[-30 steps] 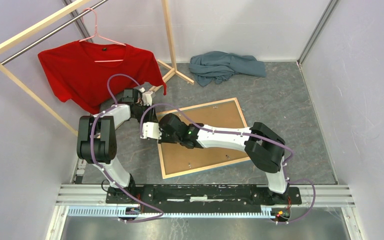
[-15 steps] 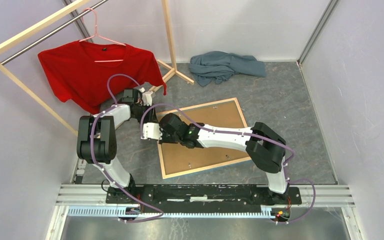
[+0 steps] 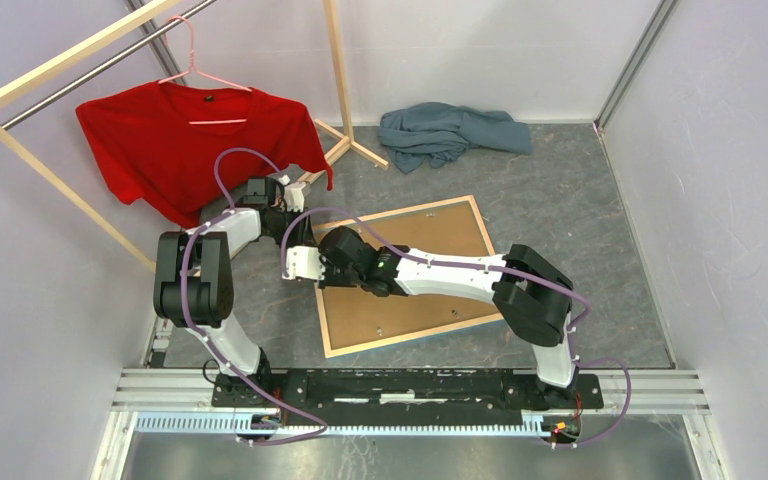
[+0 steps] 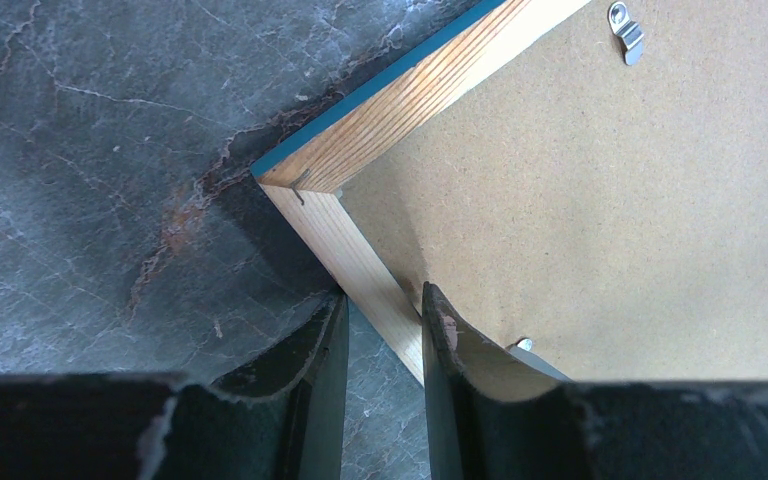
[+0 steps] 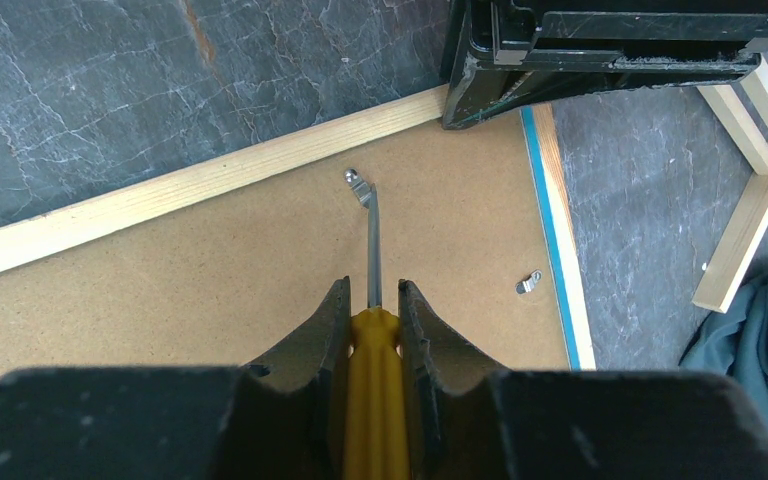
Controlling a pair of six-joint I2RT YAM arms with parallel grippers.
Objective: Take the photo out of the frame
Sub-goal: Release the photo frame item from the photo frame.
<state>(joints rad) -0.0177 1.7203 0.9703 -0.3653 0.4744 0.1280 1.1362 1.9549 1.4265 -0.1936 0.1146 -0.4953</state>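
The frame (image 3: pixel 400 335) lies face down around the middle of the worktop (image 3: pixel 580 200), its pale wood back and the brown backing board (image 3: pixel 440 235) facing up. The photo cannot be seen. I judge it is inside the frame under that board.

The left gripper (image 4: pixel 382 298) is clamped on the frame's wooden rail just beside its far left corner, with one finger (image 4: pixel 332 320) outside the rail and the other on the board side. The right gripper (image 5: pixel 372 290) is closed around a yellow-handled screwdriver (image 5: pixel 370 400), whose tip touches a small metal clip (image 5: pixel 358 185) on the board near the left rail.

The step in hand looks like freeing the backing: one arm steadies the frame while the tool works the clip. Next, the tip probably has to turn or lever that clip clear of the board. Another clip (image 5: pixel 529 284) near the far rail seems to need the same before the board can lift off.
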